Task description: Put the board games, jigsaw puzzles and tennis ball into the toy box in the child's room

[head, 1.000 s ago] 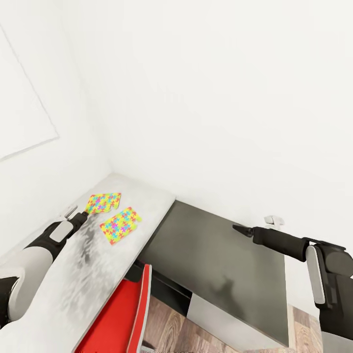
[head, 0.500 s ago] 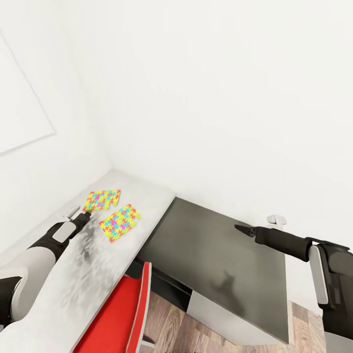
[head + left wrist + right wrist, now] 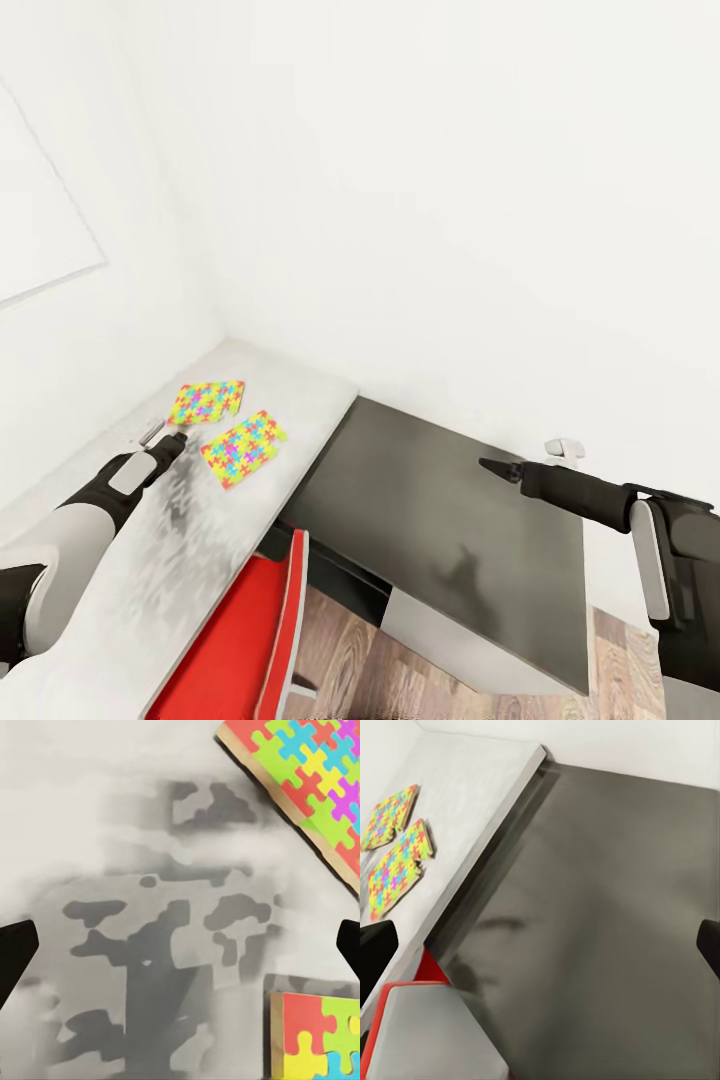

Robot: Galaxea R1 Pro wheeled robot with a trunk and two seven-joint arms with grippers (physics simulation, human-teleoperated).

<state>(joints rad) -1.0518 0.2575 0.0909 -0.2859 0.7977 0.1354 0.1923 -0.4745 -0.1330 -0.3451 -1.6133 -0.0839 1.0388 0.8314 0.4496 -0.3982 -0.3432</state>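
Since a second ago the head view has drifted slightly, so the puzzles sit a little higher in it, and the left pincer [image 3: 150,433] has crept a touch closer to the near puzzle; the right arm has barely changed. The two jigsaw puzzles [image 3: 243,447] lie flat on the pale counter [image 3: 300,400] near its far end, side by side and just apart, one nearer the wall [image 3: 205,401] and one nearer the counter's right edge. The left pincer hovers low over the counter just left of the puzzles; in the left wrist view its dark fingertips [image 3: 16,956] stand wide apart, with corners of both puzzles [image 3: 315,772] ahead of them. The right pincer [image 3: 492,467] is held out over the lower dark-topped cabinet [image 3: 440,520], well apart from the puzzles, its fingertips [image 3: 375,960] likewise spread at the edges of the right wrist view. A red chair [image 3: 250,630] stands near, tucked against the counter's edge, above wood flooring [image 3: 350,660].
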